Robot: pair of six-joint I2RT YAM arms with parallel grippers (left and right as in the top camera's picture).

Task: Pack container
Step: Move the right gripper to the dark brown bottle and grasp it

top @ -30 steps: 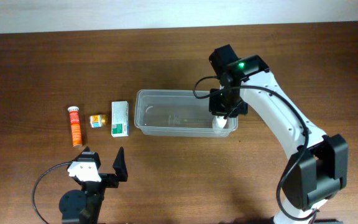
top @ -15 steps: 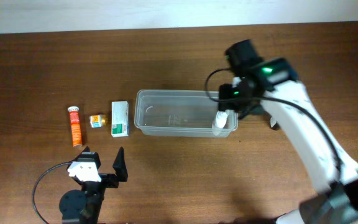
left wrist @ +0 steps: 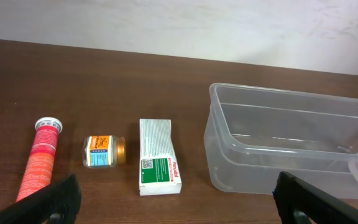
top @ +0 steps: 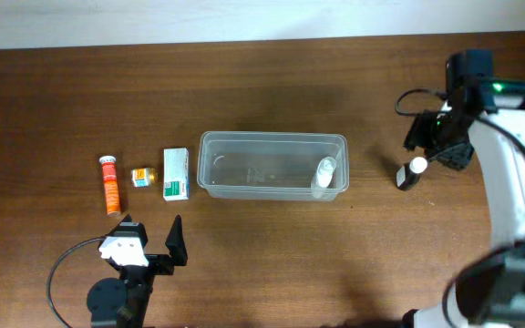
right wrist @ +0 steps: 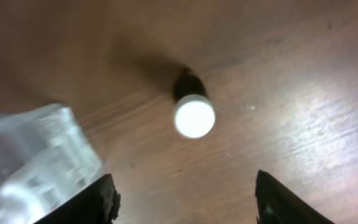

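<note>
The right gripper (right wrist: pixel 184 182) stands open near a white-capped dark bottle (right wrist: pixel 193 112); the clear plastic container (top: pixel 272 137) is seen well to its left. Light, smooth and likely flexible, it would best be pinched at the rim. The left gripper (top: pixel 153 231) is spread too.

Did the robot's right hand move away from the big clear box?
Yes. The right gripper moved rightward, from the container's right end to beside the small white-capped bottle.
</note>
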